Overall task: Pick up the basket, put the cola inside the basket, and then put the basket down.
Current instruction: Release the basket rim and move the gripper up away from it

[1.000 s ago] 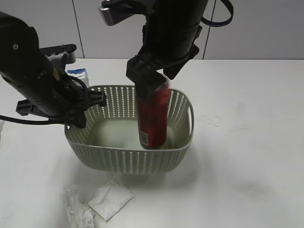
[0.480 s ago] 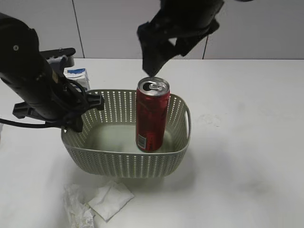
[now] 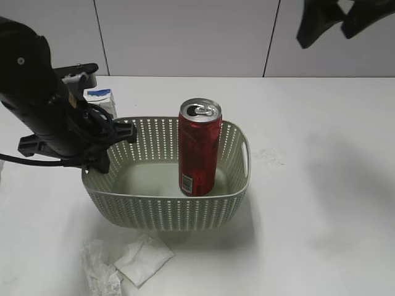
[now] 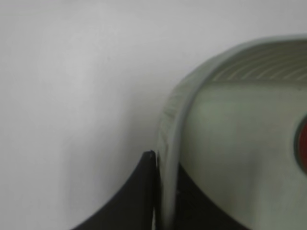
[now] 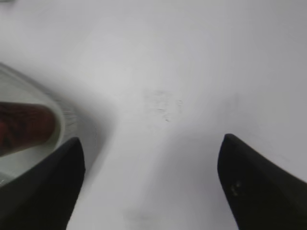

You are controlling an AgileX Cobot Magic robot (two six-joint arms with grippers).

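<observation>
The basket (image 3: 166,203) is held up by the left gripper just above the white worktop (image 3: 321,185), its long axis running from 9 o'clock to 3 o'clock in the exterior view, open side up. One cut-out handle shows on its 3 o'clock end wall.

The cola (image 3: 199,148) stands upright inside the basket, toward the 3 o'clock half, its long axis vertical and its silver top with the pull tab facing up. The top rises clear above the basket rim. Its white barcode label faces roughly 7 o'clock, toward the camera.

The left gripper (image 3: 102,151) is at the basket's 9 o'clock end. In the left wrist view its dark fingers (image 4: 139,191) stand one on each side of the basket's wall (image 4: 168,143), pressed on it, with a sliver of the red can (image 4: 302,148) at the 3 o'clock edge of that view.

The right gripper (image 3: 336,18) hangs high at about 1 o'clock from the basket, well apart from the can. In the right wrist view its two fingers (image 5: 249,182) are spread wide with only bare worktop between them; the basket (image 5: 62,120) and the can (image 5: 24,127) lie at 9 o'clock.

A white-and-blue carton (image 3: 102,98) stands beyond the basket at about 11 o'clock, and crumpled white tissue (image 3: 126,262) lies on the worktop at about 7 o'clock.
</observation>
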